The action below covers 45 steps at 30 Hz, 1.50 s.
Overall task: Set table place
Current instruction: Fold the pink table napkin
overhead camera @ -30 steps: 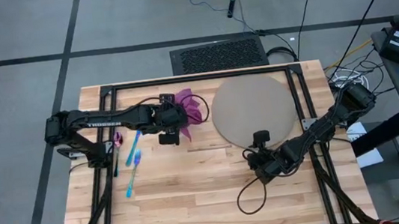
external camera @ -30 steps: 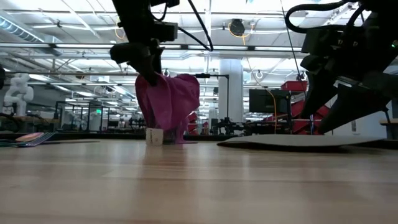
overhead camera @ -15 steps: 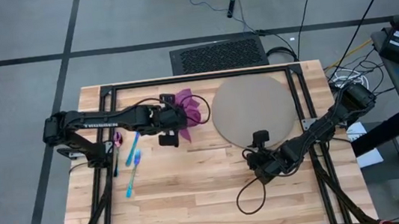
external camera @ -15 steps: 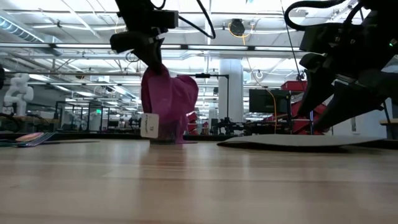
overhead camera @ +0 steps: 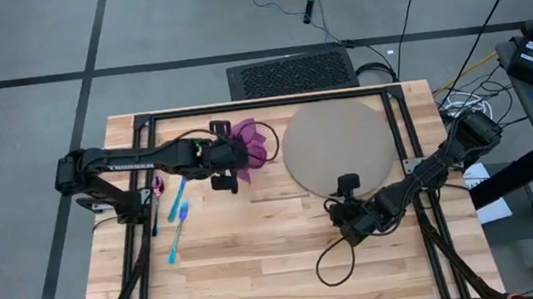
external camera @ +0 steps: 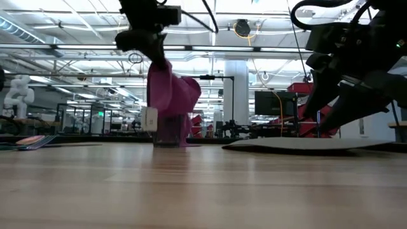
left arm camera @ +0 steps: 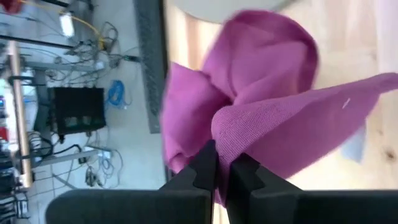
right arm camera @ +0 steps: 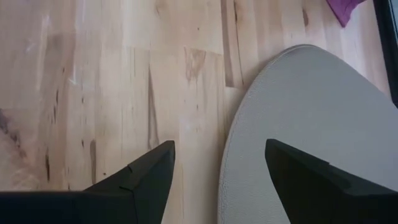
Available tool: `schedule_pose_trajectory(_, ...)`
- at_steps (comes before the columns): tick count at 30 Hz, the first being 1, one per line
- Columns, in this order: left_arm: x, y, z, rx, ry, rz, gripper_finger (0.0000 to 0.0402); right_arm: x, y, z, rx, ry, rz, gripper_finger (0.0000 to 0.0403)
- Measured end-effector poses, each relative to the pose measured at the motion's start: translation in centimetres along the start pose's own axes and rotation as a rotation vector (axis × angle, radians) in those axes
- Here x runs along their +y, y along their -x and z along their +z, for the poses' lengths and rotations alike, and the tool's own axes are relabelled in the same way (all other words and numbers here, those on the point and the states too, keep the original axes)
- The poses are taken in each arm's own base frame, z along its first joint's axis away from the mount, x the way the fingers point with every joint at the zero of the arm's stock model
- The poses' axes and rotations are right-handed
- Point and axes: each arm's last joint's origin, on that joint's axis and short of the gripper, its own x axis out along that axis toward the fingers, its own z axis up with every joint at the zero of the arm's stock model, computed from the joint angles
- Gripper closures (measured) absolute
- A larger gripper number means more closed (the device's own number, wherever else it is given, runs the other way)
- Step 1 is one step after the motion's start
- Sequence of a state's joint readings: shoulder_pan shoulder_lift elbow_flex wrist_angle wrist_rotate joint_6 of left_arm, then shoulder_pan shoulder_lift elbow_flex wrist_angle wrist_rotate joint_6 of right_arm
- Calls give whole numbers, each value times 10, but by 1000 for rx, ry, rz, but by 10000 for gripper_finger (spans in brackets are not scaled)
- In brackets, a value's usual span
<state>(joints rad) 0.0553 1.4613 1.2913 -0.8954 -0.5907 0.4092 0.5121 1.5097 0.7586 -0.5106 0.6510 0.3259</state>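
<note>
The purple napkin stands bunched on the table, just left of the round grey-tan mat. My left gripper is shut on its top. In the low view the napkin hangs below the gripper, a white tag dangles on its side, and its lower end is down at the tabletop. My right gripper is open at the mat's near edge and holds nothing. My left gripper pinches a raised fold of the napkin between its two fingers, reaching in from the table's left side and slanting down. The cloth hangs bunched below the fingers, with its lower end at the tabletop; how many layers are in the pinch I cannot tell.
Blue cutlery and a pink piece lie on the wood left of the napkin, under my left arm. A black frame borders the tabletop. Bare wood stretches along the near side.
My left gripper has shut on the napkin's top and drawn it up. The napkin now stands taller and narrower, its white tag lifted off the tabletop, while its lower end stays down.
</note>
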Motion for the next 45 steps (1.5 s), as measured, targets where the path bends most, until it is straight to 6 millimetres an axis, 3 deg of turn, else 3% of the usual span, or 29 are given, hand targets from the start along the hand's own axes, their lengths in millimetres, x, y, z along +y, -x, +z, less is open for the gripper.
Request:
schedule_pose_trajectory(13, 62, 89, 9, -276, 153, 219, 401, -8, -7, 14, -79, -31, -2, 163)
schedule_pose_trajectory(22, 85, 136, 10, -348, 177, 323, 401, -13, -11, 21, -119, -39, -5, 163)
schedule_pose_trajectory(30, 74, 197, 15, -573, 193, 274, 401, -18, -12, 28, -177, -64, -95, 163)
schedule_pose_trajectory(35, 56, 217, 19, -765, 192, 31, 401, -19, -5, 51, -374, -90, -148, 163)
schedule_pose_trajectory(39, 43, 220, 18, -809, 173, -216, 401, -23, 6, 71, -558, -99, -171, 163)
schedule_pose_trajectory(45, 25, 201, 5, -577, 197, -374, 401, -24, 20, 90, -807, -57, -18, 163)
